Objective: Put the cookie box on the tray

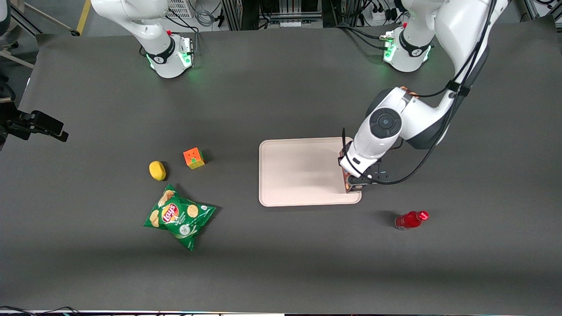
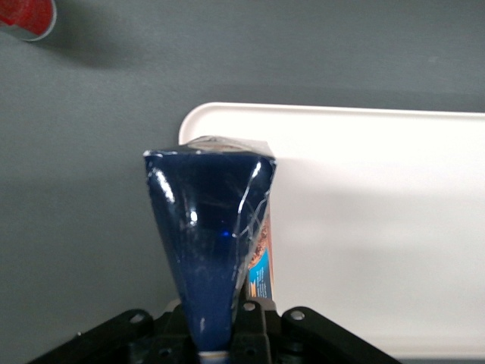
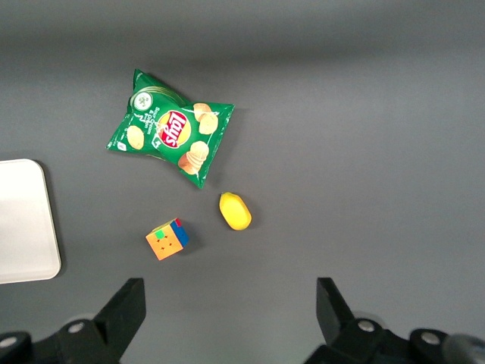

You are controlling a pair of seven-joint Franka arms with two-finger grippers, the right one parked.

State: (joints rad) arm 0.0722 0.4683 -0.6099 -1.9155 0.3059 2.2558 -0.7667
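Note:
My left gripper (image 1: 359, 181) is shut on the cookie box (image 1: 350, 187), a dark blue carton with brown cookie pictures. It holds the box upright at the edge of the pale pinkish-cream tray (image 1: 298, 171), at the corner nearest the working arm's end and the front camera. In the left wrist view the blue carton (image 2: 208, 227) runs out from between the gripper (image 2: 216, 334) fingers, its lower end over the corner of the tray (image 2: 379, 227). Whether the box touches the tray is hidden.
A red bottle (image 1: 411, 219) lies on the mat near the tray, nearer the front camera. Toward the parked arm's end lie a green chips bag (image 1: 178, 216), a yellow lemon (image 1: 157, 170) and a colour cube (image 1: 194, 158).

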